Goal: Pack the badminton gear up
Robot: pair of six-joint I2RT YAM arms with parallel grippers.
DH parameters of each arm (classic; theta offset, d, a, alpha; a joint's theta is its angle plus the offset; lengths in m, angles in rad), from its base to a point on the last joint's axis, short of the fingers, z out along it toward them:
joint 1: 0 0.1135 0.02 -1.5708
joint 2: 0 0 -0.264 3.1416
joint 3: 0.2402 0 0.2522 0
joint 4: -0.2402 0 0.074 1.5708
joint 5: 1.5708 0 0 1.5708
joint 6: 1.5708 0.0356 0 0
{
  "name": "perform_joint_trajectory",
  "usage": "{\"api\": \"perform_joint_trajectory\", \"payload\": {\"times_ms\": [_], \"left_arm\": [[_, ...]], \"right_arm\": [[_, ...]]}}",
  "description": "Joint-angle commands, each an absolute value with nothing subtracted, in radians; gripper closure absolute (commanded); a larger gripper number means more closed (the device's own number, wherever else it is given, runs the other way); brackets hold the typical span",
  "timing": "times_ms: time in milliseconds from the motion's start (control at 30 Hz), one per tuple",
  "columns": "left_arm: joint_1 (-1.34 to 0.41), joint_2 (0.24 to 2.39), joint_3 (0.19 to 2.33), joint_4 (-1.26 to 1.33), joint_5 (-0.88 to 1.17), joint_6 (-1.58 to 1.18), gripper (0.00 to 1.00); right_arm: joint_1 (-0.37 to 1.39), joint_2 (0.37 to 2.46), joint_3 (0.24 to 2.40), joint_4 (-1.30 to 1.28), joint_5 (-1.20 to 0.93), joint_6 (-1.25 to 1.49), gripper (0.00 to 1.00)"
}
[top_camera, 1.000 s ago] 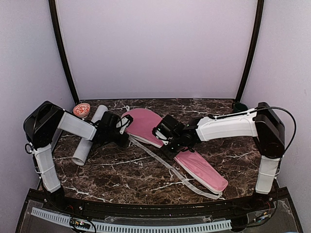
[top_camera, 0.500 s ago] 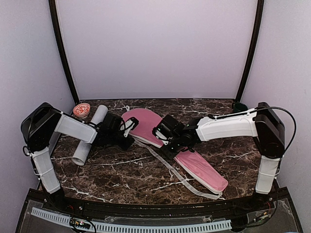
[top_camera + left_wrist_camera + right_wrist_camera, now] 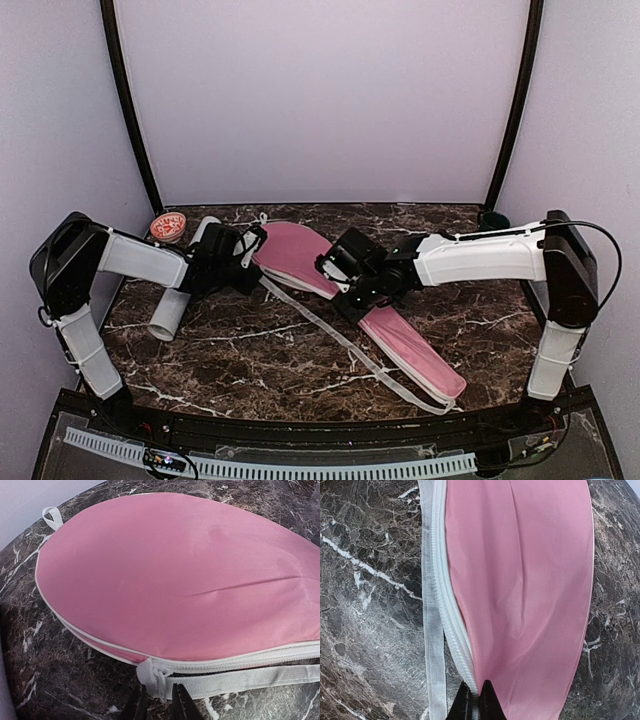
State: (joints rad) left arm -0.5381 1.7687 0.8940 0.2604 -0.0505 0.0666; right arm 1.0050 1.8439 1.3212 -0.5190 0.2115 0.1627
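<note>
The pink racket-shaped cover [image 3: 295,255] lies diagonally across the table, head at the back left, and fills the left wrist view [image 3: 175,580] and the right wrist view [image 3: 530,580]. Its white zipper runs along the near edge. My left gripper [image 3: 256,260] [image 3: 159,707] is at the head end, its jaws narrowly closed round the white zipper pull [image 3: 162,680]. My right gripper [image 3: 338,282] [image 3: 475,702] is shut on the cover's zipper edge [image 3: 455,630] at mid-length. The white cardboard tube [image 3: 168,312] lies under my left forearm. No rackets or shuttlecocks are in view.
A small red-patterned round cap [image 3: 168,226] sits at the back left by the tube. The cover's white strap [image 3: 345,350] [image 3: 432,630] trails loose over the marble in front of the cover. A dark object [image 3: 490,216] stands at the back right corner.
My left gripper has moved back and slightly left along the cover's head. My right arm has shifted a little to the right.
</note>
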Motion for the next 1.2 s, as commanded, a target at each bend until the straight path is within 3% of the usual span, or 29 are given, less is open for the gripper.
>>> {"api": "perform_joint_trajectory", "payload": {"times_ms": [0,267,633,733,933,1167], "left_arm": [[-0.536,1.751,0.877,0.235,-0.027,0.053,0.80],[-0.534,1.771,0.853,0.287,-0.007,0.048,0.78],[-0.528,1.845,0.882,0.296,-0.039,0.046,0.85],[-0.527,1.843,0.886,0.305,-0.031,0.040,0.76],[-0.528,1.827,0.878,0.333,0.020,0.037,0.70],[-0.526,1.742,0.809,0.360,-0.044,0.002,0.72]], "right_arm": [[1.000,1.795,1.330,-0.492,0.201,0.175,1.00],[1.000,1.802,1.314,-0.479,0.190,0.178,1.00],[1.000,1.794,1.309,-0.481,0.182,0.181,1.00],[1.000,1.797,1.310,-0.479,0.178,0.181,1.00],[0.999,1.801,1.310,-0.477,0.175,0.184,1.00],[1.000,1.805,1.315,-0.483,0.178,0.189,1.00]]}}
